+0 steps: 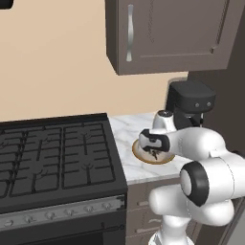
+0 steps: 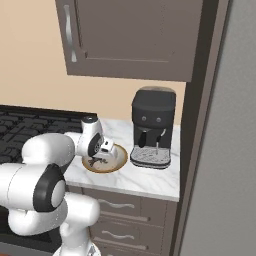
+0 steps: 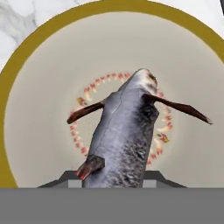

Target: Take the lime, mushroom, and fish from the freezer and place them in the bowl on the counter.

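My gripper [image 3: 111,177] is shut on the fish [image 3: 124,131], a grey speckled body with dark red fins, which hangs nose-down just over the middle of the bowl [image 3: 113,6]. The bowl has a tan rim and a cream inside with a ring of red marks. From the base views the gripper [image 1: 154,151] [image 2: 102,158] hovers low over the bowl [image 1: 166,160] [image 2: 120,161] on the marble counter [image 1: 125,125] [image 2: 150,179], with the dark fish [image 1: 154,154] [image 2: 99,163] below the fingers. The lime and mushroom are out of view.
A black coffee machine [image 1: 191,103] [image 2: 152,125] stands to the right of the bowl. The black stove top [image 1: 52,158] [image 2: 30,125] lies to the left. A brown wall cabinet [image 1: 172,33] hangs overhead. The freezer's grey door [image 2: 230,150] rises at the right.
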